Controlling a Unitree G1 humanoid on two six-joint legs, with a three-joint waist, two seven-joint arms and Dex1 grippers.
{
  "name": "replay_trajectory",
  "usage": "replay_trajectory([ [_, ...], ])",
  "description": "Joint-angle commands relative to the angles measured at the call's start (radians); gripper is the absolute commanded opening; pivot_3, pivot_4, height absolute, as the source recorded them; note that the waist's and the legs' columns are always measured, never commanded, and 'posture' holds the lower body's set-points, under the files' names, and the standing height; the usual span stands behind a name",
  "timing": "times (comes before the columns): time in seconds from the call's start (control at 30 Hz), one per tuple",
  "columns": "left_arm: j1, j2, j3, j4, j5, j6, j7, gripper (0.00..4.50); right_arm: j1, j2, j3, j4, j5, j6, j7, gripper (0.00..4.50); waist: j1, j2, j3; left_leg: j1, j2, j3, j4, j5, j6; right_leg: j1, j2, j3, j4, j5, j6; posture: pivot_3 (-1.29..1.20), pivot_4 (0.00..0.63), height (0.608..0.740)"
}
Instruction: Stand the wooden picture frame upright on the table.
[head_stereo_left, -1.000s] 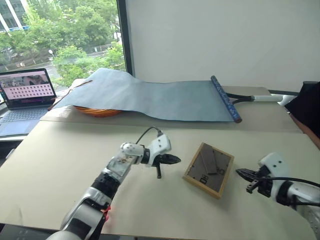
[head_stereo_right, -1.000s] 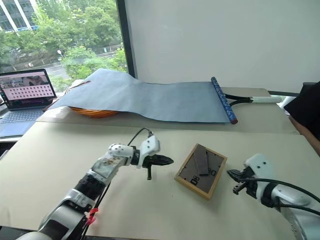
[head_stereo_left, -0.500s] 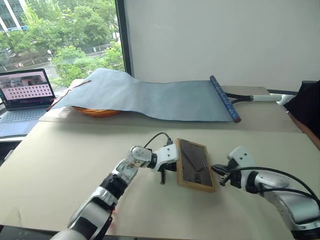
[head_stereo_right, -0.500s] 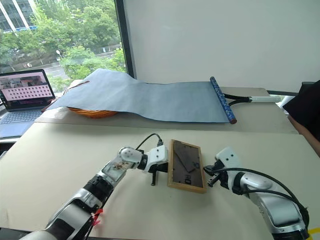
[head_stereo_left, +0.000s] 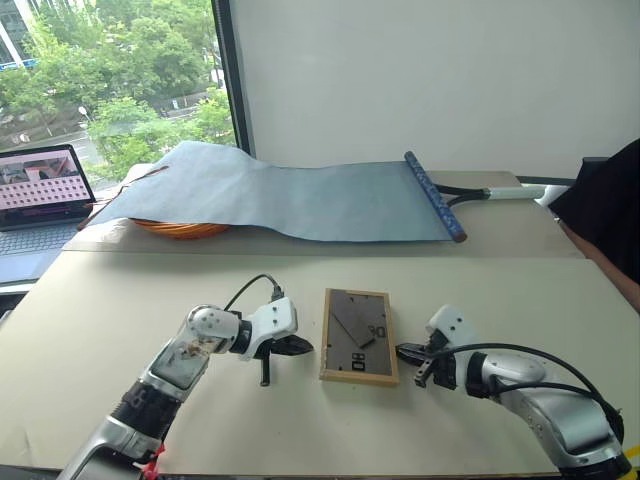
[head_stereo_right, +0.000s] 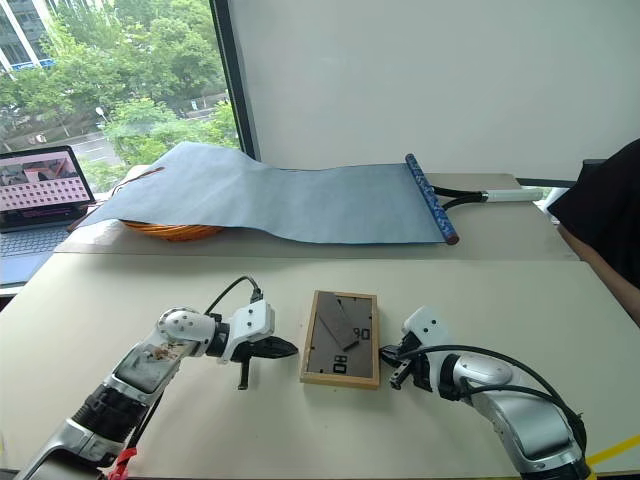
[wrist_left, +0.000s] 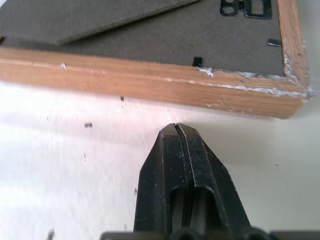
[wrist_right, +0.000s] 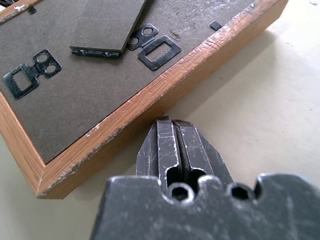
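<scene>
The small rectangular light-wood picture frame (head_stereo_left: 359, 337) has an orange-tan border and a dark grey-brown back panel with black metal hangers. The wide matte bench (head_stereo_left: 120, 300) under it is pale beige and plain. The left gripper (head_stereo_left: 305, 347) and the right gripper (head_stereo_left: 402, 352) both have black fingers (wrist_left: 180, 150) on white housings. The long cloth sheet (head_stereo_left: 300, 195) at the back is blue-grey, rolled on a dark blue patterned rod (head_stereo_left: 432, 195). The round woven basket (head_stereo_left: 180, 227) under it shows orange.

wooden picture frame (head_stereo_left: 358, 336) flat on table (head_stereo_left: 100, 310), between tools
</scene>
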Motion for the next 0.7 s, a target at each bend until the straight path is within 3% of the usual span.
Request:
replay_trajectory([
  [0.03, 0.038, -0.011, 0.114, -0.034, -0.132, 0.242, 0.045, 0.01, -0.01, -0.041, -0.043, -0.001, -0.004, -0.018, 0.028, 0.0, 0.0, 0.0, 0.0, 0.0, 0.0, 0.0, 0.0, 0.0, 0.0, 0.0, 0.0, 0.0, 0.0, 0.0, 0.0, 0.0, 0.15, 0.694],
  [0.2, 0.004, -0.031, 0.401, -0.087, -0.392, 0.635, 0.164, 0.01, 0.002, -0.116, -0.147, 0.004, 0.026, -0.061, 0.1, 0.0, 0.01, -0.002, 0.002, -0.004, 0.0, 0.0, 0.001, 0.0, 0.0, -0.004, 0.0, 0.0, 0.002, 0.0, 0.001, 0.0, 0.15, 0.694],
  [0.33, -0.062, 0.0, 0.519, -0.109, -0.524, 1.069, 0.233, 1.0, 0.012, -0.167, -0.165, 0.024, 0.002, -0.164, 0.18, 0.0, 0.016, -0.002, 0.002, -0.004, 0.0, 0.0, 0.001, 0.0, 0.0, -0.004, 0.0, 0.0, 0.002, -0.001, 0.001, 0.0, 0.15, 0.694],
  [0.4, -0.114, -0.015, 0.527, -0.03, -0.666, 1.213, 0.246, 1.85, 0.015, -0.177, -0.128, 0.051, -0.041, -0.233, 0.205, 0.0, 0.021, -0.002, 0.002, -0.004, -0.001, 0.0, 0.001, 0.0, 0.0, -0.004, 0.0, 0.0, 0.001, -0.001, 0.002, 0.0, 0.15, 0.694],
  [0.63, -0.15, -0.082, 0.397, 0.064, -0.988, 1.241, 0.507, 4.26, 0.012, -0.161, -0.036, 0.148, -0.153, -0.363, 0.217, 0.0, 0.024, -0.003, 0.002, -0.004, -0.001, -0.001, 0.001, 0.0, 0.0, -0.004, -0.001, -0.001, 0.001, -0.001, 0.001, 0.0, 0.15, 0.694],
  [0.7, -0.134, -0.107, 0.342, 0.059, -1.017, 1.241, 0.595, 4.43, 0.015, -0.151, -0.019, 0.171, -0.172, -0.385, 0.218, 0.0, 0.023, -0.003, 0.002, -0.004, -0.001, -0.001, 0.001, 0.0, 0.0, -0.004, -0.001, -0.001, 0.001, 0.0, 0.0, 0.0, 0.15, 0.694],
])
